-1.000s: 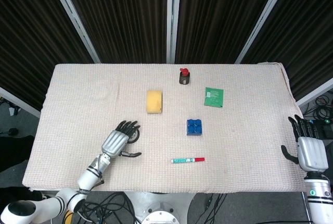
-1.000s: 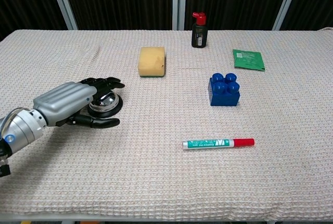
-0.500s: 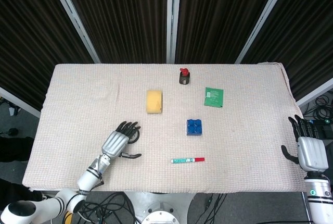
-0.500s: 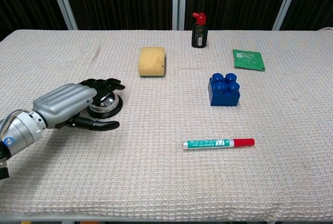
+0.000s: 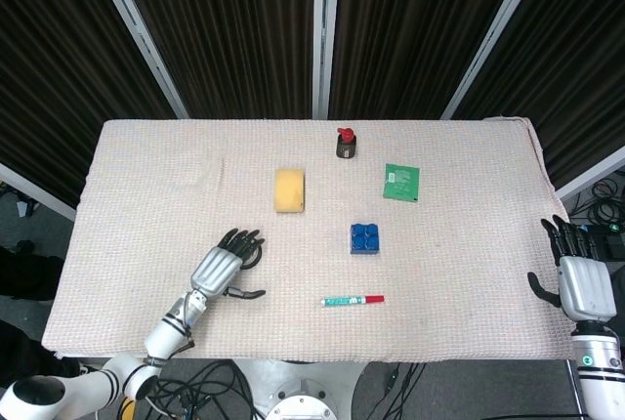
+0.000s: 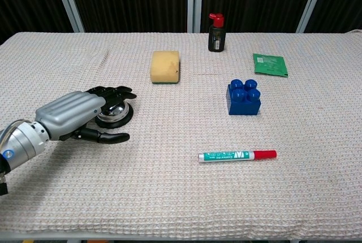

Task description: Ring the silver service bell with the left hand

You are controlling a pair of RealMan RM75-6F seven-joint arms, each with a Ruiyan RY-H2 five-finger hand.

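The silver service bell (image 6: 113, 112) on its black base sits left of centre on the cloth, mostly covered in the head view, where only its edge (image 5: 253, 257) shows. My left hand (image 6: 76, 113) (image 5: 221, 265) lies tilted over it, fingers curled over the top of the dome and the thumb stretched along the cloth in front. It holds nothing. My right hand (image 5: 579, 278) hangs past the table's right edge, fingers apart and empty; the chest view does not show it.
On the cloth-covered table (image 6: 181, 198) lie a yellow sponge (image 6: 165, 66), a small black bottle with a red cap (image 6: 216, 33), a green packet (image 6: 270, 65), a blue brick (image 6: 244, 97) and a green-and-red marker (image 6: 237, 155). All are right of or behind the bell.
My left hand has drawn slightly back toward the robot while staying over the bell. The right hand has not moved.
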